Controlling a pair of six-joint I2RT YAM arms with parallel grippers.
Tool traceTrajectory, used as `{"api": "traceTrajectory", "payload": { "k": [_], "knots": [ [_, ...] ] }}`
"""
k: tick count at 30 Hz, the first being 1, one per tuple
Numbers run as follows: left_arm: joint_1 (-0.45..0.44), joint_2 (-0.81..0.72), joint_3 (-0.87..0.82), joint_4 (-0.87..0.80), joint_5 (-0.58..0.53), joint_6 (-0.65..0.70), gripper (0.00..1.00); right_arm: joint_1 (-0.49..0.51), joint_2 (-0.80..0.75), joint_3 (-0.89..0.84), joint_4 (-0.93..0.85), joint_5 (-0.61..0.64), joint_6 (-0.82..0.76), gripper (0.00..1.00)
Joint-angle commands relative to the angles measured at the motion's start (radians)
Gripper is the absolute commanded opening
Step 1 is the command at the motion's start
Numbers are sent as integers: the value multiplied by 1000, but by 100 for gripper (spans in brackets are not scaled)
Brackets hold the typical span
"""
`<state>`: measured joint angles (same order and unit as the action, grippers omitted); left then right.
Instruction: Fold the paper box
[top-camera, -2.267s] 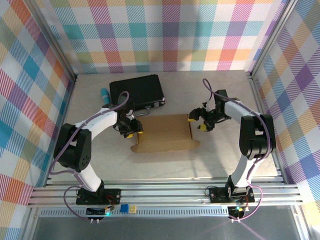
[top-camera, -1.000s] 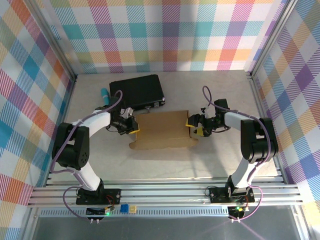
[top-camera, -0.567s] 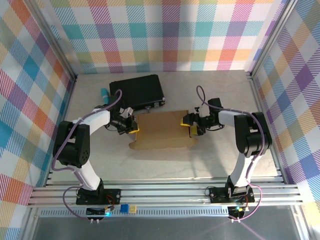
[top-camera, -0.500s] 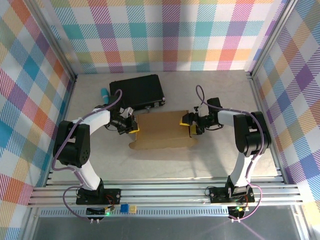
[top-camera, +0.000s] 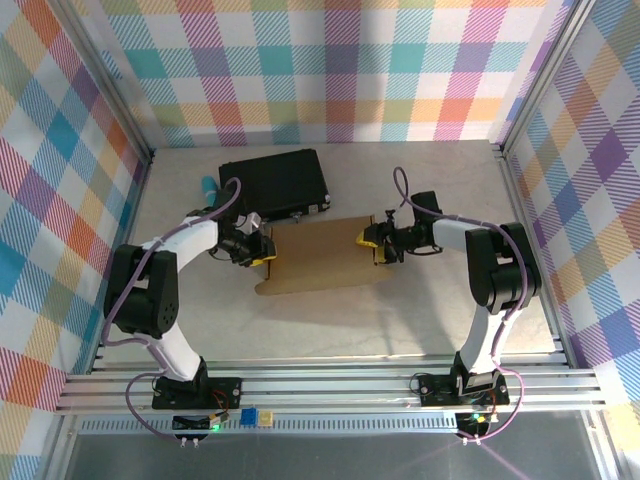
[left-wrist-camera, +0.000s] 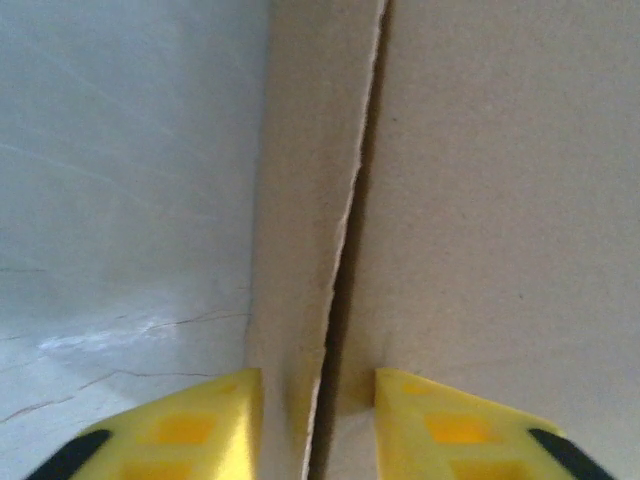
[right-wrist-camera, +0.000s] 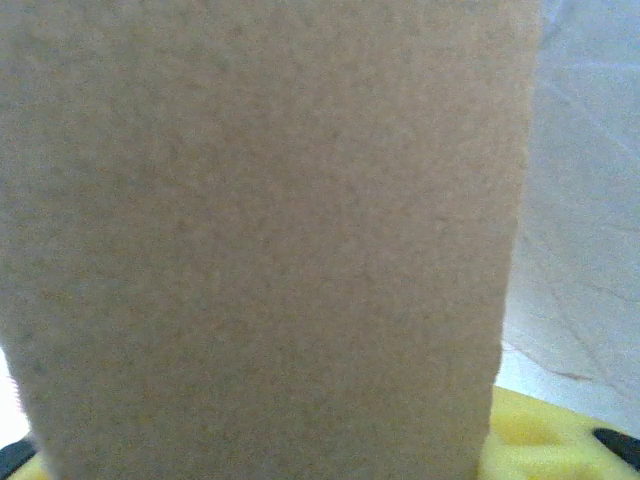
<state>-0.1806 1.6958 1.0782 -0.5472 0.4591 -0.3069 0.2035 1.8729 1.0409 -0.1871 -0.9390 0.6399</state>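
Nearby: a black case (top-camera: 275, 181) lies at 12 o'clock of the paper box (top-camera: 318, 258), its near long edge just beside the box's far edge; a small teal object (top-camera: 209, 187) sits at 9 o'clock of the case, too small to identify
In the way: the case crowds the far side of the box and lies close to the left arm's wrist; plaid walls (top-camera: 330, 70) close in the pale table (top-camera: 440, 320) at 9, 12 and 3 o'clock
Paper box: brown cardboard, flat and shallow, at the middle of the table, long axis running from 9 to 3 o'clock, a little askew
Left gripper (top-camera: 260, 250): at the box's 9 o'clock end; in the wrist view its yellow fingertips (left-wrist-camera: 200, 425) stand part-way apart, one on each side of a slit between two cardboard panels, with no squeeze showing
Right gripper (top-camera: 372, 243): at the box's 3 o'clock end; in its wrist view a cardboard panel stands between the jaws and covers most of the fingers; I cannot tell whether they pinch it
Since half a second ago: the box has slid a shade toward 10 o'clock, the right gripper has followed it toward 9 o'clock, the left gripper has drawn back the same way; the case and teal object lie as they did
Containers: the black case is closed, latches on the edge facing the box, contents hidden; the paper box is open from above, its inside showing
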Motion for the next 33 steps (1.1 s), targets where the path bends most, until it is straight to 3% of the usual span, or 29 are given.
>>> {"api": "traceTrajectory", "payload": {
  "k": [1, 5, 9, 19, 26, 33],
  "knots": [
    [21, -121, 20, 12, -135, -66, 42, 1, -25, 42, -129, 19, 81, 45],
    [24, -223, 54, 35, -190, -192, 53, -14, -30, 103, -256, 20, 147, 45],
    [35, -223, 125, -66, -258, -350, 71, -42, 8, 159, -393, -21, 207, 44],
    [130, -117, 55, 58, 62, -755, 76, -98, 73, 249, -597, -133, 280, 45],
    [127, -44, -11, 154, 150, -942, 79, -125, 106, 247, -608, -176, 296, 46],
    [74, 26, -87, 358, 241, -1103, 80, -133, 141, 264, -637, -197, 282, 46]
  ]
}}
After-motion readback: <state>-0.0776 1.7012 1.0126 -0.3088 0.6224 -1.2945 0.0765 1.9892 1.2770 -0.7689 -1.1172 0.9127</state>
